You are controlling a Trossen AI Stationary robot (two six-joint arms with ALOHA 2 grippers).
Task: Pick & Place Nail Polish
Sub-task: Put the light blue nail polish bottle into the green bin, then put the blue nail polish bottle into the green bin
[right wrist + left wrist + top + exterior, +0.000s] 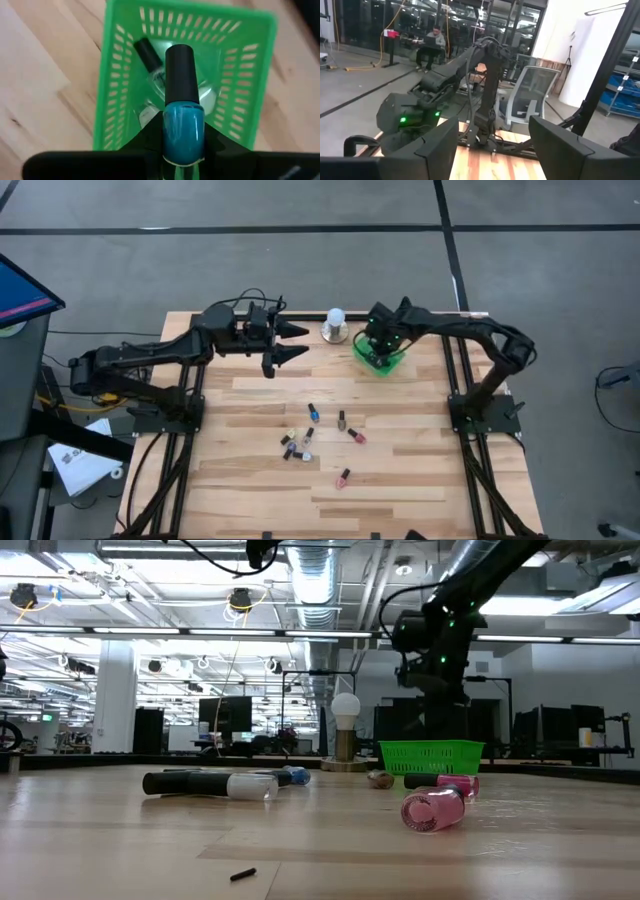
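Pink glass lies nearest in the low view: a nail polish bottle (433, 810) on its side on the wooden worktop (400, 480), loose among others in the frame's lower centre, likely waiting their turn. Farther back, the right end effector (183, 150) is clamped on a teal bottle (183, 120) above the green basket (380, 362), presumably to drop it beside a clear one (152, 75). The left end effector (290, 342), fingers apart, waits upper centre.

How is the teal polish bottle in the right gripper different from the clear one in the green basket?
The teal bottle is held above the green basket by the right gripper; the clear bottle lies on the basket floor. One body is teal, the other see-through. Both have dark caps.
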